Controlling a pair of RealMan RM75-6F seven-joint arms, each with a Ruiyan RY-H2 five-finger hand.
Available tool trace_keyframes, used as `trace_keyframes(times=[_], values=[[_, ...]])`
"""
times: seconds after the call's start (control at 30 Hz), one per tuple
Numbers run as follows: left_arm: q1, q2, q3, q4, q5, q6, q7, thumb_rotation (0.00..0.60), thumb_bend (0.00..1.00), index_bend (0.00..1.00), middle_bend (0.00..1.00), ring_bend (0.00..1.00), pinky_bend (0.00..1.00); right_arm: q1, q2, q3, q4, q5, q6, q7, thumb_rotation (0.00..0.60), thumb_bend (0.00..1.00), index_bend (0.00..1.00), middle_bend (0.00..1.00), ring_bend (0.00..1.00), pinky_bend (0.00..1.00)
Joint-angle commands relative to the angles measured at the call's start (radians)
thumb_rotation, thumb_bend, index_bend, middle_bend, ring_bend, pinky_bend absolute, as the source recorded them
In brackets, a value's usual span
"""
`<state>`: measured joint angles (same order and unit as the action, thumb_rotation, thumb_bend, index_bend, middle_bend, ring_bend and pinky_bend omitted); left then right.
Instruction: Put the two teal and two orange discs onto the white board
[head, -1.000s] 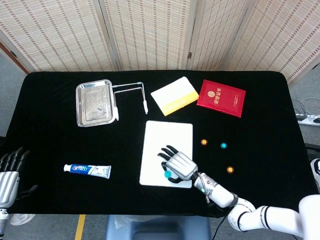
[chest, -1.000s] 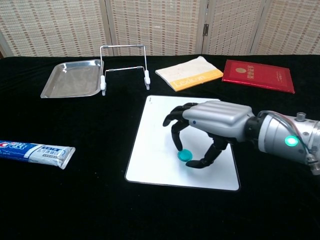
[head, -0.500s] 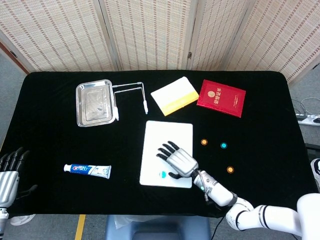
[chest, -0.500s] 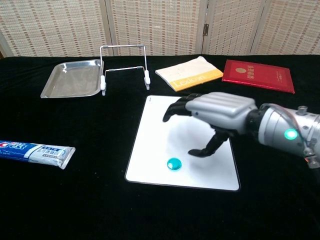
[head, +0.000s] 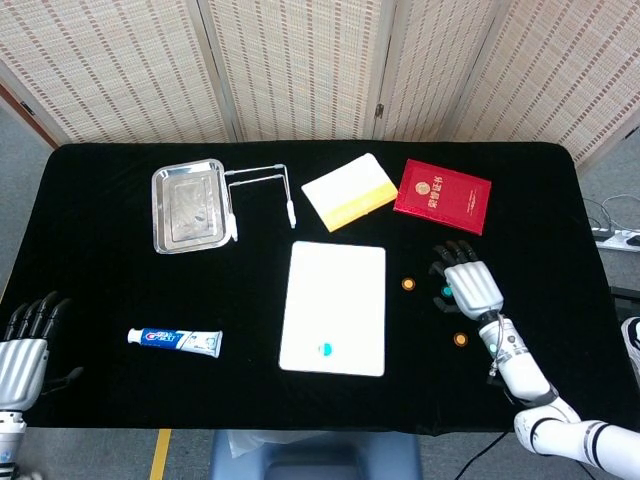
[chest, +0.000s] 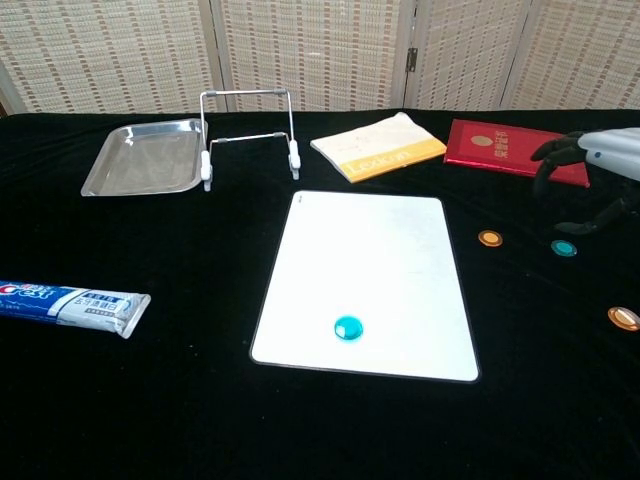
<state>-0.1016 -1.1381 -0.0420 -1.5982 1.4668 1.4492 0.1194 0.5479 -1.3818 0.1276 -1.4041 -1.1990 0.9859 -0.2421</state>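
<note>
Lying across the whole scene is the black table, and on it the white board serves as my landmark. Behind the board and off to its left sits the metal tray, with the wire stand between the tray and the board's far left corner. Behind the board's far right corner lies the yellow-and-white booklet, and further right of that the red booklet. Well to the left of the board, near the table's front edge, lies the toothpaste tube. My right hand hangs to the right of the board with fingers spread and slightly curled, holding nothing, directly above the second teal disc, which lies on the black cloth; whether my fingertips touch it I cannot tell. My left hand shows only at the frame's lower left, far left of the board over the table's front left corner, fingers apart and holding nothing. One teal disc rests on the board, near its front edge and a little left of centre. One orange disc lies on the cloth just right of the board, between the board and my right hand. The other orange disc lies further right and nearer the front.
</note>
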Motion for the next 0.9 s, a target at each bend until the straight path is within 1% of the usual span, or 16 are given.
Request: trace_keyframes(times=[0.03,0.27,0.43,0.63,0.9], values=[[-0.002,0.000,0.002,-0.006,0.002,-0.002,0.007,0.600,0.15,0.00,0.00,0.00,0.00,-0.011,-0.013,-0.006,0.066,0.032,-0.033,0.035,0.532,0.37,0.39,0.15,0.01,0.00],[-0.001,0.005,0.003,-0.020,0.001,-0.001,0.020,0.600,0.15,0.00,0.00,0.00,0.00,-0.001,-0.075,-0.017,0.196,0.049,-0.105,0.089,0.531,0.37,0.41,0.15,0.01,0.00],[-0.001,0.006,0.004,-0.023,-0.003,-0.002,0.024,0.600,0.15,0.00,0.00,0.00,0.00,0.007,-0.108,-0.016,0.254,0.038,-0.122,0.112,0.532,0.37,0.42,0.15,0.01,0.00],[-0.001,0.008,0.003,-0.024,-0.004,-0.001,0.025,0.600,0.15,0.00,0.00,0.00,0.00,0.019,-0.130,-0.010,0.291,0.036,-0.139,0.114,0.531,0.37,0.43,0.15,0.01,0.00],[-0.002,0.008,0.003,-0.021,-0.008,-0.002,0.023,0.600,0.15,0.00,0.00,0.00,0.00,0.037,-0.151,-0.005,0.313,0.032,-0.160,0.109,0.532,0.37,0.44,0.16,0.01,0.00]])
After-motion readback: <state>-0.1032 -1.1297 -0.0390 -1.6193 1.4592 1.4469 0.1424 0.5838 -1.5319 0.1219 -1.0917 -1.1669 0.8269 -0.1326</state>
